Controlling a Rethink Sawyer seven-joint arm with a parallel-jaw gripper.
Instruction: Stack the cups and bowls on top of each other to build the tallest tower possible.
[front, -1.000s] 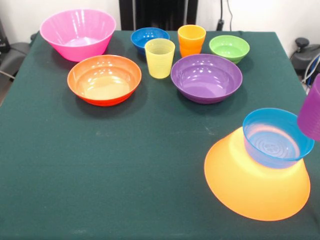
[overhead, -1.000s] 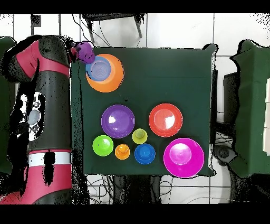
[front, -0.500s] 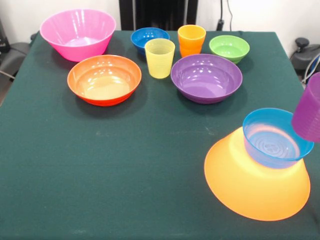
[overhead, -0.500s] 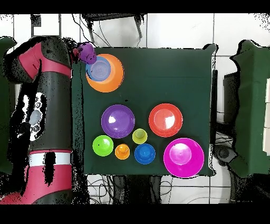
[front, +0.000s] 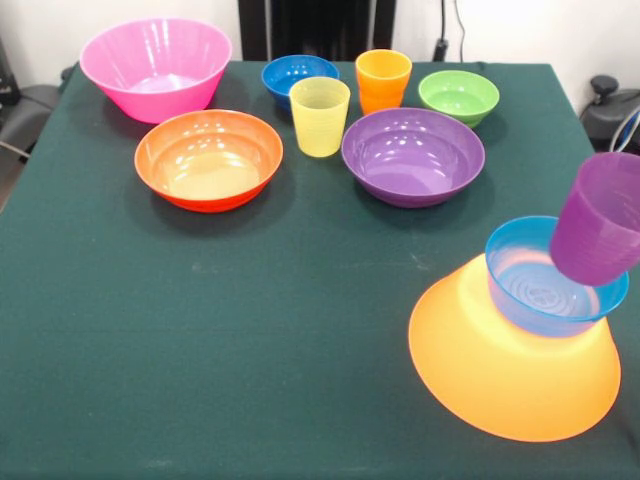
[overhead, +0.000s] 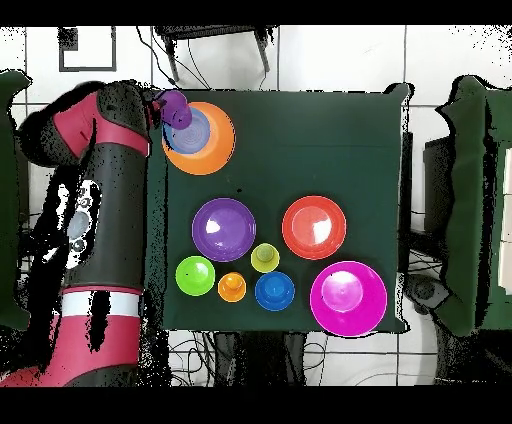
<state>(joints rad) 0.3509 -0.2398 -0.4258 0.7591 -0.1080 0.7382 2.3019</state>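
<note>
Table covered w/ dark green cloth, faintly creased, filling most of front view. Behind it a pale wall w/ a dark vertical panel at top centre. A black cable hangs down the wall right of the panel. Dark chair-like shapes stand just off both far corners. Overhead view: white tiled floor w/ grey grout lines; tangled cables on floor below the table's lower edge; dark green furniture at right. Lighting even, soft shadows.

Purple cup over light blue bowl's edge.
</note>
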